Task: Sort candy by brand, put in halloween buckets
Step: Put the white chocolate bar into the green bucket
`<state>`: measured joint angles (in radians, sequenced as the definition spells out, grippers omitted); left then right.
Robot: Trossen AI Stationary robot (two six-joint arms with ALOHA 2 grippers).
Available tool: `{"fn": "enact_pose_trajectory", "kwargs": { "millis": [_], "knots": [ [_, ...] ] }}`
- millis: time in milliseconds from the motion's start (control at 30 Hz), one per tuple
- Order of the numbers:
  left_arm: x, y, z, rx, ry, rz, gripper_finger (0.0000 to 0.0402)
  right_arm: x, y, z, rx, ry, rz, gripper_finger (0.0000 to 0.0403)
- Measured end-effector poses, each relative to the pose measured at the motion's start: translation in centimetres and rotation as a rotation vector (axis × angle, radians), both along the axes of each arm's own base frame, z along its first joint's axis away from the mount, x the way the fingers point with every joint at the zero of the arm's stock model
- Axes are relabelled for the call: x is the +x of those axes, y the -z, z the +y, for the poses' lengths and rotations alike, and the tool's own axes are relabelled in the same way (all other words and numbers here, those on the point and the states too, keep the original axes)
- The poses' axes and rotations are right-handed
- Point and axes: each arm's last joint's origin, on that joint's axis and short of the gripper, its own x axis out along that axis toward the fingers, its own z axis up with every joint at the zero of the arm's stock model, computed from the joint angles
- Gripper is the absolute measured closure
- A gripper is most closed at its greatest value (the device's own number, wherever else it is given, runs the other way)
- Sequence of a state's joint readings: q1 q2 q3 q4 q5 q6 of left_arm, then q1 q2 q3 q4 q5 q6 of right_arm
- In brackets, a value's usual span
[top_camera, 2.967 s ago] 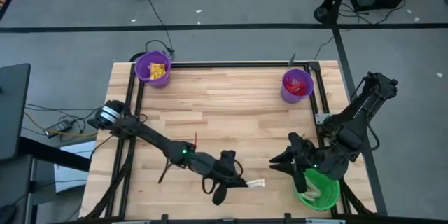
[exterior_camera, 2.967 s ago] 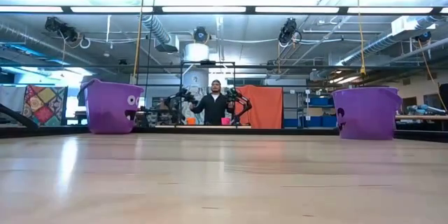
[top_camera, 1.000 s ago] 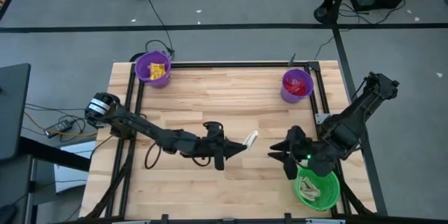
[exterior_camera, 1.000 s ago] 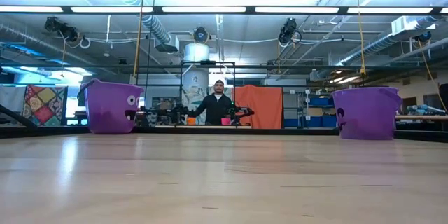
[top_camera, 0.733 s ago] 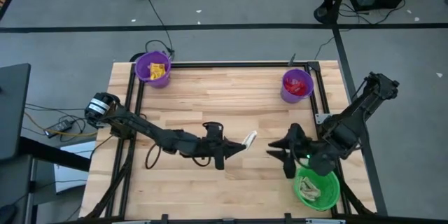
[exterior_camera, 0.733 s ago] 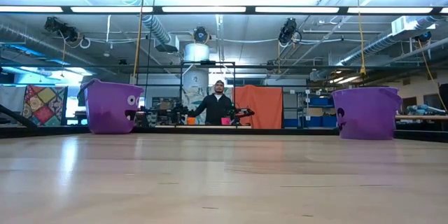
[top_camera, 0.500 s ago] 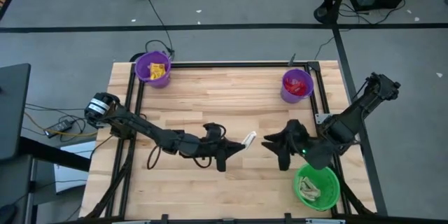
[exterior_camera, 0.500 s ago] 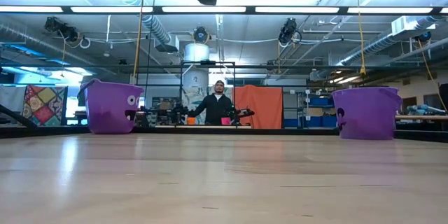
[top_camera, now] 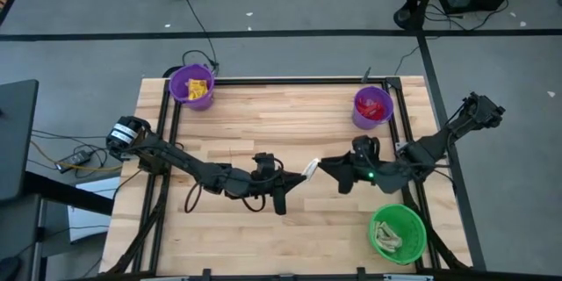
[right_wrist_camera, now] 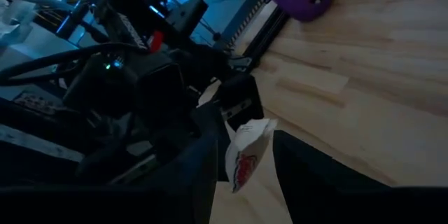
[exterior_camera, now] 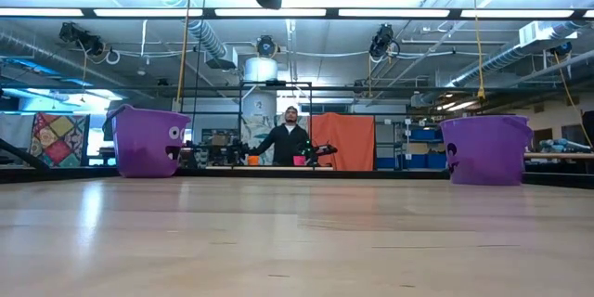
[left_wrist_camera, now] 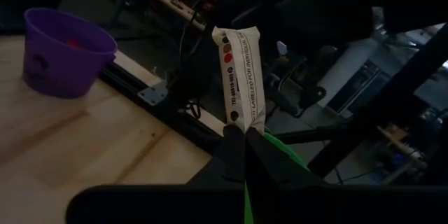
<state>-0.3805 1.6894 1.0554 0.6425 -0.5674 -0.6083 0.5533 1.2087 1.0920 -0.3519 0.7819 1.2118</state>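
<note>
Having swung away from the green bucket, right gripper now closing in with fingers spread around the cream candy. Left gripper pinching its lower end, mid-table, aloft. Risking a drop if released early. Left wrist view revealing wrapper print; high view hiding it.

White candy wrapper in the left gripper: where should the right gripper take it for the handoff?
Probably by the free far end. The left gripper is shut on one end of the white candy wrapper, so the rest sticks out unsupported toward the right gripper. That gripper faces it end-on with open fingers straddling the tip; closing across the flat faces there, clear of the left fingers, looks best.
</note>
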Motion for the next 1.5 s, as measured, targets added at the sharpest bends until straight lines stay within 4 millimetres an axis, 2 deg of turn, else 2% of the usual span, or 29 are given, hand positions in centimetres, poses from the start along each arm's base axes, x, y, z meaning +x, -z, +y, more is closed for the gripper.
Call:
{"fn": "enact_pose_trajectory", "kwargs": {
  "millis": [533, 633, 800, 900, 1033, 1167, 1333, 1500],
  "knots": [
    [0.0, -0.2, 0.0, 0.098, 0.0, 0.002, 0.04, 2.0, 1.4, 0.7, 0.005, 0.0, 0.011, 0.0258],
    [0.0, -0.2, 0.0, 0.098, 0.0, 0.002, 0.04, 2.1, 1.4, 0.7, 0.004, 0.003, 0.009, 0.0281],
    [0.0, -0.2, 0.0, 0.093, 0.0, 0.001, 0.0393, 2.1, 1.4, 0.7, -0.016, -0.003, 0.016, 0.0356],
    [0.0, -0.2, 0.0, 0.044, 0.001, -0.008, 0.0377, 2.1, 1.4, 0.7, -0.045, -0.016, 0.024, 0.0393],
    [0.0, -0.2, 0.0, 0.01, 0.002, -0.012, 0.0341, 2.1, 1.4, 0.7, -0.06, -0.021, 0.024, 0.0398],
    [0.0, -0.1, -0.1, 0.023, 0.023, 0.004, 0.0285, 2.0, 1.4, 0.9, -0.144, -0.043, 0.045, 0.0398],
    [-0.4, 0.6, -0.3, 0.081, 0.195, 0.133, 0.0227, 1.0, 2.2, 1.4, -0.164, -0.095, 0.141, 0.0398],
    [-1.3, 1.7, -0.4, 0.015, 0.324, 0.322, 0.0209, -0.7, 2.5, 1.7, -0.065, -0.292, 0.273, 0.0398]
  ]
}}
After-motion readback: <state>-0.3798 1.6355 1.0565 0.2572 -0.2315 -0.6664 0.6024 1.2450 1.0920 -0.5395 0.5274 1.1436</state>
